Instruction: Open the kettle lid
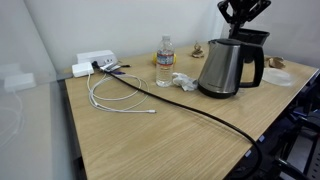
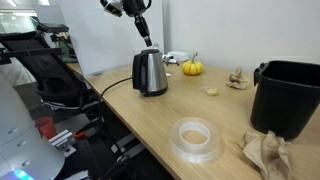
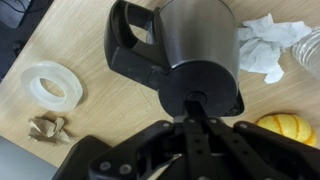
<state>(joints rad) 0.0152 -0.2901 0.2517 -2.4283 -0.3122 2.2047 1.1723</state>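
Observation:
The brushed-steel kettle (image 1: 226, 68) stands on the wooden table with its black loop handle to one side, and it shows in both exterior views (image 2: 150, 74). In the wrist view I look straight down on the kettle (image 3: 195, 35) and its round black lid (image 3: 212, 85), which lies down flat on the kettle. My gripper (image 3: 197, 104) hangs right over the lid, its two fingers pressed together with nothing between them. The fingertips are over the lid, in from its near edge. In both exterior views the gripper (image 1: 243, 22) (image 2: 147, 42) points down at the kettle's top.
A water bottle (image 1: 164, 60) and crumpled tissue (image 1: 183, 80) stand beside the kettle. A white cable (image 1: 120, 100), a power strip (image 1: 95, 63) and a black cord (image 1: 205, 112) lie on the table. A tape roll (image 2: 195, 138), a small pumpkin (image 2: 191, 67) and an all-black vessel (image 2: 290, 95) stand further along.

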